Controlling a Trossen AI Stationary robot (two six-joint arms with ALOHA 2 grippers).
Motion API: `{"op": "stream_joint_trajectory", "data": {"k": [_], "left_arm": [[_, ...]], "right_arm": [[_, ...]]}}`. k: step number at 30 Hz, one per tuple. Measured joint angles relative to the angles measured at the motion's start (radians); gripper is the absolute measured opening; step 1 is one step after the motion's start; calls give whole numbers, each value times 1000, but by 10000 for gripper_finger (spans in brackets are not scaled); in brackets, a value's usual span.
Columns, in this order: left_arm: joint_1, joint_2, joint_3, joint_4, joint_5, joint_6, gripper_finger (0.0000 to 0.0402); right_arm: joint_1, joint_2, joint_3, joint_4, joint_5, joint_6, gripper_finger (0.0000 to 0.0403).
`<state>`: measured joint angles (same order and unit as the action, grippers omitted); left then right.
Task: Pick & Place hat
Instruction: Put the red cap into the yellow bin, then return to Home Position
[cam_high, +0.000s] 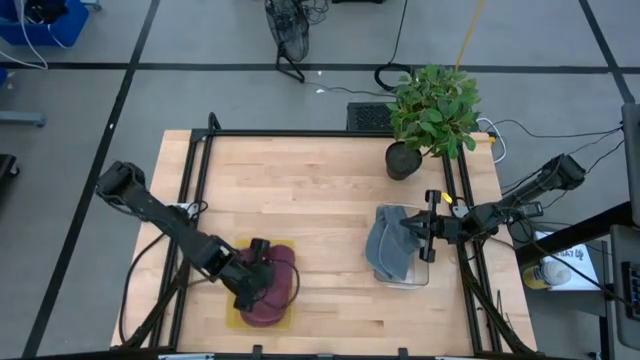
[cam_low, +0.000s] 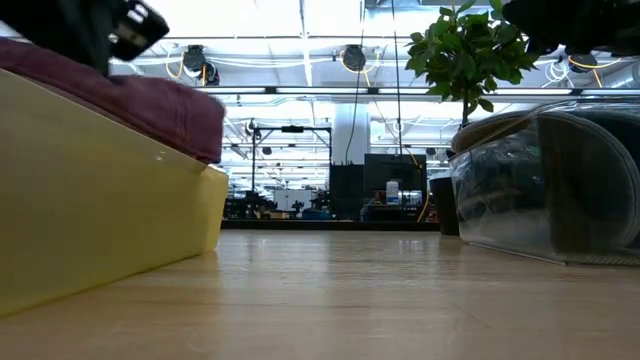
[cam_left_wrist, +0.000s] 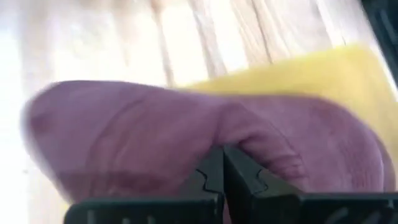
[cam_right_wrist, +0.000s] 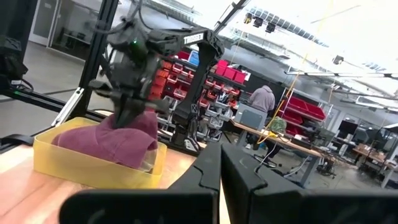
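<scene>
Though slumped, hat (cam_high: 272, 285) lengthwise front-to-back.

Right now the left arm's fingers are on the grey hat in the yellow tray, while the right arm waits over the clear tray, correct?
Not quite: the hat in the yellow tray is maroon, not grey, as the high view shows. The grey hat lies in the clear tray. The rest holds: the left gripper is on that hat, and the right gripper waits over the clear tray.

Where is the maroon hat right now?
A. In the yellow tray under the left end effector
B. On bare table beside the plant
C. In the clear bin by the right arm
A: the maroon hat lies in the yellow tray, with the left end effector over it.
</scene>
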<state>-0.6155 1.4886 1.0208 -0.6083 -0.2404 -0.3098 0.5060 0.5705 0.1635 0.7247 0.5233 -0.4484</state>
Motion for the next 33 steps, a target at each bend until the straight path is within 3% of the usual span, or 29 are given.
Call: {"op": "stream_joint_trajectory", "data": {"k": [8, 16, 20, 25, 33], "left_arm": [[-10, -121, 2, -43, -126, 46, 21], [-95, -254, 2, -105, -330, 245, 8], [-99, -362, -5, -121, -326, 275, 4], [-65, -498, -46, -115, -322, 358, 7], [-4, -760, -303, 172, -303, 537, 3]], "right_arm": [[0, 0, 0, -24, 0, 43, 0], [-34, -35, 0, -78, 0, 119, 0], [-97, -110, 0, -196, -20, 193, 0], [-201, -208, 0, -326, -201, 297, 0], [-268, -285, 0, -401, -266, 329, 0]]}}
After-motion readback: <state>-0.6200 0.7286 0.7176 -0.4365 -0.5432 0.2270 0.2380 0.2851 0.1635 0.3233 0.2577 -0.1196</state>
